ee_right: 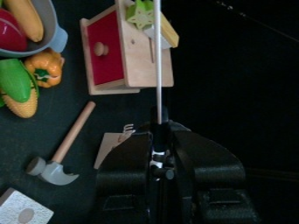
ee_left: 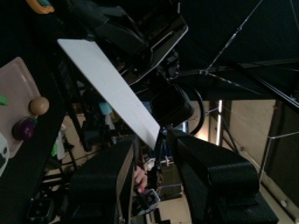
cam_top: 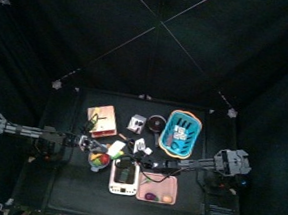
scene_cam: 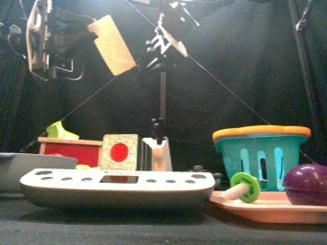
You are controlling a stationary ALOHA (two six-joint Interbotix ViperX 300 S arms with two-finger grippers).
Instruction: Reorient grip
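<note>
The right claw (ee_right: pixel 158 131) was clenched on the thin card (scene_cam: pixel 113 43), holding it edge-on high above the desk (scene_cam: pixel 153 228), probably to present it for a handover. The left claw (ee_left: pixel 162 156) stood released around the card's end, apparently ready to regrasp.

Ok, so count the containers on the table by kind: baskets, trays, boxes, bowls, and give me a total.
Basket: 1
Tray: 1, pink tray
Wooden box: 1
Bowl: 1
Total: 4
</note>
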